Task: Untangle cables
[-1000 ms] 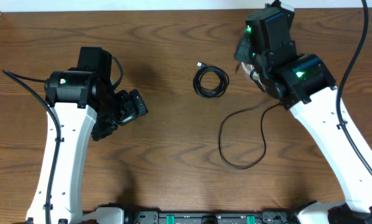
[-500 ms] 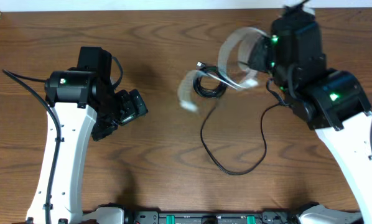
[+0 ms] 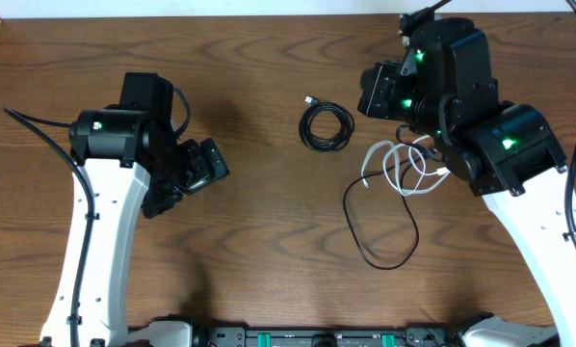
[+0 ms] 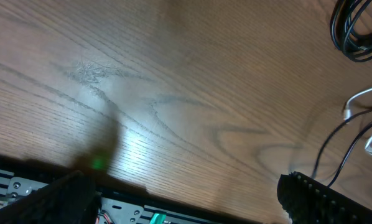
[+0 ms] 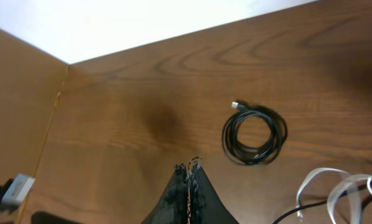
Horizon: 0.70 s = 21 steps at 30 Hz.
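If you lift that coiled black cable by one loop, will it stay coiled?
Probably not: the coil is thin cord with no visible tie, so loops would likely sag apart. Lying flat, it would probably slide if pushed.

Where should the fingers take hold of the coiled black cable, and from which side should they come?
Probably the left arc of the coiled black cable, from straight above, one finger inside the ring and one outside. It lies flat on the table, so a side approach finds nothing to pinch, and this arc is farthest from the white cable.
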Tool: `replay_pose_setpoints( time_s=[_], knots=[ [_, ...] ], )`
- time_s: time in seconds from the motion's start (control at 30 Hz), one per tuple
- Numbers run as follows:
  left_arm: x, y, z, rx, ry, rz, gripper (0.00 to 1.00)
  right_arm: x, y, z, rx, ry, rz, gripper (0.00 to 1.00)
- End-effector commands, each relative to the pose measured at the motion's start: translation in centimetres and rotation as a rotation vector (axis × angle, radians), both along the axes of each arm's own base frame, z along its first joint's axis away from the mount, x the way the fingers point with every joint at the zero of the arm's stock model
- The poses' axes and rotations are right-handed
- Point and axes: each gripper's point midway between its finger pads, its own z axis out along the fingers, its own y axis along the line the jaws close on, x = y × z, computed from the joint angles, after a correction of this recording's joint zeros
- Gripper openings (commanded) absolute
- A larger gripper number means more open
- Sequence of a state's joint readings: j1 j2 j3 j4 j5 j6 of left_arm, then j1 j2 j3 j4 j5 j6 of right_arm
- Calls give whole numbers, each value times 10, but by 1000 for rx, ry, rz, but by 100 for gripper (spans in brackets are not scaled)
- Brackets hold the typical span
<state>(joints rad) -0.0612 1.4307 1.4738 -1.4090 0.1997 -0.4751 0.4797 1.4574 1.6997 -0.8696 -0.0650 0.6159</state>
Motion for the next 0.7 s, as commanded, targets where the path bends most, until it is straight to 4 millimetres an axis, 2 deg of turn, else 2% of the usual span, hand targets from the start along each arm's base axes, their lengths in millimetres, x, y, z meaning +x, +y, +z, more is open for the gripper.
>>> replay_pose_setpoints(
  time_s=[0.0,0.07,0.1,0.2,0.27,0.47,0.67],
  knots=[
    [0,3,0,9,2,14,99,-4,-2,1,-23,-8,19,15],
    [0,3,0,9,2,14,99,1,-20,-4,-93,-16,-69,28],
    [0,3,0,9,2,14,99,6,-36,-7,-155,-23,-143,34],
    [0,3,0,9,2,14,99,12,-75,-17,-316,-23,-309,42],
    [0,3,0,9,2,14,99,12,-89,-30,-389,13,-351,52],
    [0,3,0,9,2,14,99,10,-98,-92,-540,223,-325,84],
    [0,3,0,9,2,14,99,17,-110,-158,-650,432,-305,95]
  ],
)
